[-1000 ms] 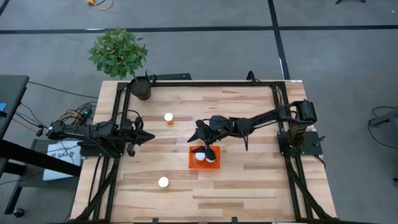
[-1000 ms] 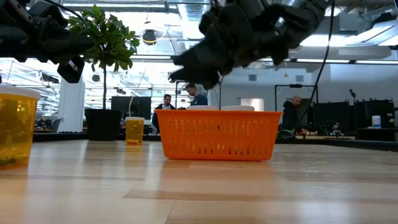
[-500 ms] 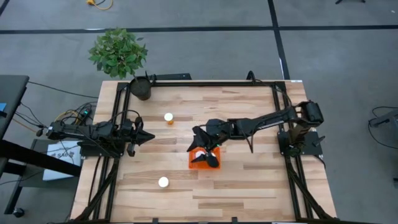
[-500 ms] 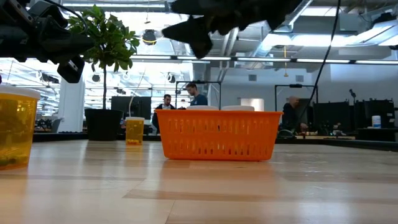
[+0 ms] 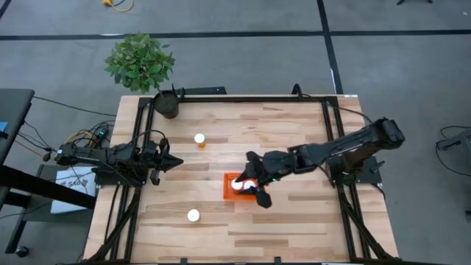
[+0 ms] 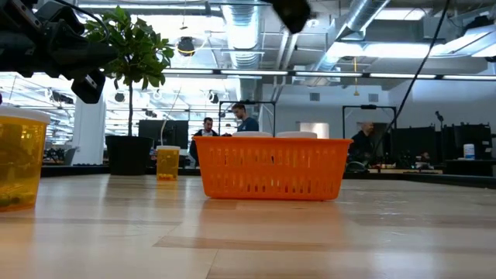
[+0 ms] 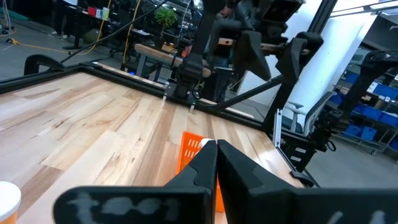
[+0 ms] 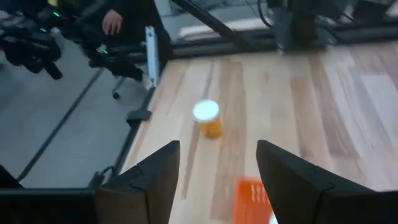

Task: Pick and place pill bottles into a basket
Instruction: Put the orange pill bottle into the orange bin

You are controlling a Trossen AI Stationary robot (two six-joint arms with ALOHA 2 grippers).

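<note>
The orange basket (image 5: 229,193) stands mid-table and holds two bottles, whose white caps (image 6: 252,134) show above its rim (image 6: 271,142). One pill bottle (image 5: 199,138) stands upright toward the far left, and another (image 5: 193,216) stands near the front edge. My right gripper (image 5: 254,185) hovers open and empty above the basket. Its wrist view (image 8: 217,180) looks past a basket corner (image 8: 252,198) at a standing bottle (image 8: 207,118). My left gripper (image 5: 166,163) is shut and empty above the table's left side, and its closed fingers show in its wrist view (image 7: 216,163).
A dark plant pot (image 5: 167,105) with a leafy plant (image 5: 140,61) stands at the far left corner. Black frame rails (image 5: 250,98) run along the table's edges. Bare wood lies right of the basket. People show in the room beyond (image 6: 246,118).
My right gripper has risen from just over the basket, nearly out of the low view's top, and shifted a little toward the table's near and right edges. The basket and bottles have stayed put.
</note>
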